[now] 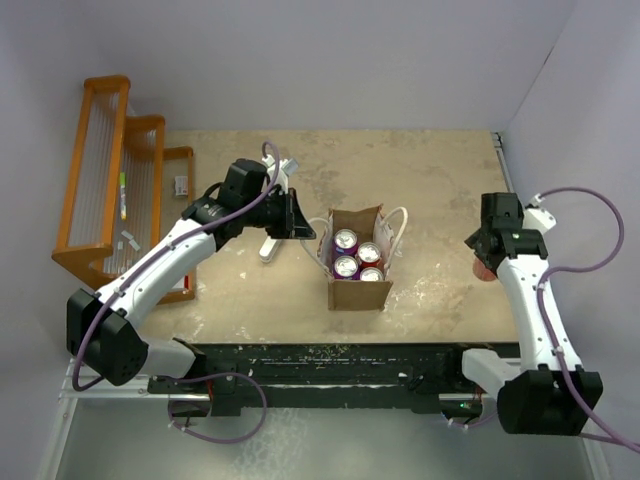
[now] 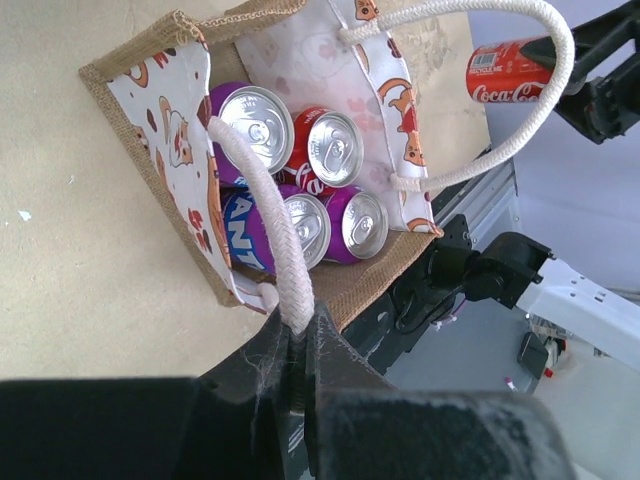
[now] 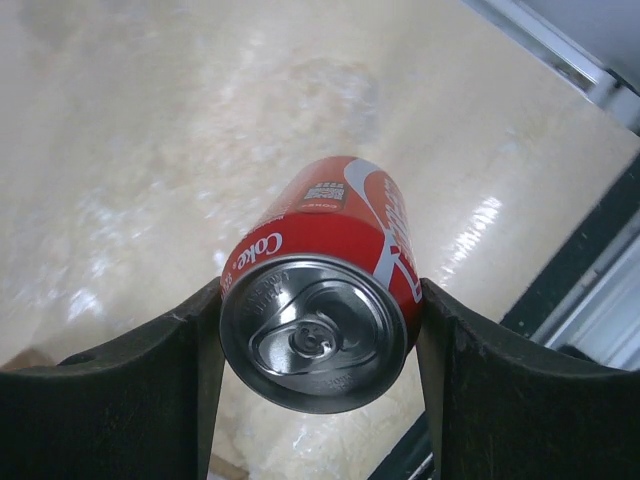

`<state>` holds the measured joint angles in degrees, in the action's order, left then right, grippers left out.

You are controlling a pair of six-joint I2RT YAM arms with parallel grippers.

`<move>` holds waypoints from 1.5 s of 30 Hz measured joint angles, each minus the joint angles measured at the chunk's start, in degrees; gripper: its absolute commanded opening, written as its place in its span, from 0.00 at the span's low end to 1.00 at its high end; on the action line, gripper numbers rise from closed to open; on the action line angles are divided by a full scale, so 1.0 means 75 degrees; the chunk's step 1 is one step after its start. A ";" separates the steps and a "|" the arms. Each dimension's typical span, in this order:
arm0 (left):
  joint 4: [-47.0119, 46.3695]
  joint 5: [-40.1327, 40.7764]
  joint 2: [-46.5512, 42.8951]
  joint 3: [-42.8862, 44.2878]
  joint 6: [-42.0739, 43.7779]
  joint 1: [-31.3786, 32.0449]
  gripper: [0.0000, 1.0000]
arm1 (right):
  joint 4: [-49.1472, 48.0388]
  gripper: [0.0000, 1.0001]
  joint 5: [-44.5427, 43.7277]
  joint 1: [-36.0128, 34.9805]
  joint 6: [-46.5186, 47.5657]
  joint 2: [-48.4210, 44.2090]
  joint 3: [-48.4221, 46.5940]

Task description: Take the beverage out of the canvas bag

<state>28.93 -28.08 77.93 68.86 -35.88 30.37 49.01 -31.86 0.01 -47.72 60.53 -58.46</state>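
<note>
On the left, the left claw (image 2: 300, 335) is pinched tight on a white cord handle (image 2: 265, 215) of the canvas bag (image 1: 360, 293). The bag stands mid-worktop (image 1: 440, 200) with four cans (image 1: 346, 240) inside. Off to the right, the right claw (image 3: 318, 330) squeezes a red cola can (image 3: 330, 225), outside the bag.

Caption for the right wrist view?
Jaws of the right gripper clamp a red Coke can, lid toward camera, over the beige table.
</note>
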 measured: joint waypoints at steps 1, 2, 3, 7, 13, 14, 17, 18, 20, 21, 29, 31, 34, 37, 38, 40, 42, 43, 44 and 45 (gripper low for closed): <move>0.0020 -0.0015 0.0006 0.0023 0.0038 0.0003 0.03 | -0.0009 0.00 0.0082 0.0318 -0.0093 0.0009 0.0160; 0.0050 -0.0041 0.0012 0.0055 0.0105 0.0003 0.03 | -0.0020 0.00 0.0093 0.0557 -0.0163 0.0009 0.0306; 0.0082 -0.0061 0.0015 0.0073 0.0160 0.0003 0.03 | -0.0047 0.00 0.0061 0.0761 -0.0216 0.0003 0.0446; 0.0271 -0.0119 0.0032 0.0152 0.0347 0.0003 0.02 | -0.0122 0.00 -0.0041 0.1276 -0.0402 -0.0023 0.0976; 0.0271 -0.0242 0.0041 0.0154 0.0353 0.0003 0.04 | -0.0481 0.00 -0.0003 0.1725 -0.0545 0.0090 0.1209; 0.0274 -0.0256 0.0041 0.0154 0.0353 0.0003 0.04 | -0.0571 0.00 0.0012 0.1851 -0.0560 0.0172 0.1215; 0.0274 -0.0303 0.0041 0.0154 0.0370 0.0003 0.04 | -0.0801 0.00 0.0175 0.2221 -0.0592 0.0469 0.1244; 0.0274 -0.0318 0.0041 0.0154 0.0382 0.0003 0.04 | -0.0839 0.00 0.0254 0.2317 -0.0612 0.0545 0.1250; 0.0274 -0.0350 0.0041 0.0154 0.0431 0.0003 0.04 | -0.0915 0.00 0.0393 0.2422 -0.0644 0.0606 0.1309; 0.0271 -0.0361 0.0041 0.0154 0.0472 0.0003 0.04 | -0.0935 0.00 0.0452 0.2448 -0.0653 0.0606 0.1343; 0.0262 -0.0373 0.0041 0.0152 0.0478 0.0003 0.02 | -0.1148 0.12 0.0848 0.2457 -0.0679 0.0574 0.1731; 0.0262 -0.0370 0.0041 0.0152 0.0478 0.0003 0.02 | -0.1224 0.17 0.0860 0.2457 -0.0635 0.0571 0.1749; 0.0259 -0.0367 0.0041 0.0152 0.0478 0.0003 0.03 | -0.1314 0.30 0.0854 0.2457 -0.0557 0.0565 0.1778; 0.0262 -0.0358 0.0041 0.0152 0.0478 0.0003 0.04 | -0.1314 0.52 0.0848 0.2457 -0.0504 0.0557 0.1784; 0.0262 -0.0350 0.0041 0.0152 0.0478 0.0003 0.05 | -0.1303 0.60 0.0842 0.2457 -0.0493 0.0557 0.1784; 0.0262 -0.0338 0.0041 0.0152 0.0478 0.0003 0.06 | -0.1256 0.73 0.0807 0.2457 -0.0472 0.0545 0.1781; 0.0262 -0.0335 0.0041 0.0152 0.0478 0.0003 0.08 | -0.1107 0.83 0.0781 0.2457 -0.0420 0.0522 0.1754; 0.0262 -0.0335 0.0041 0.0152 0.0478 0.0003 0.08 | -0.1029 0.87 0.0766 0.2457 -0.0379 0.0522 0.1722; 0.0262 -0.0332 0.0041 0.0152 0.0478 0.0003 0.09 | -0.0935 0.91 0.0749 0.2457 -0.0347 0.0522 0.1655; 0.0262 -0.0323 0.0041 0.0152 0.0478 0.0003 0.10 | -0.0839 0.94 0.0726 0.2457 -0.0297 0.0519 0.1545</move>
<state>30.89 -30.50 78.24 70.00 -32.29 30.39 42.72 -26.41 18.44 -49.95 64.42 -46.87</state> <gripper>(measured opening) 0.084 0.848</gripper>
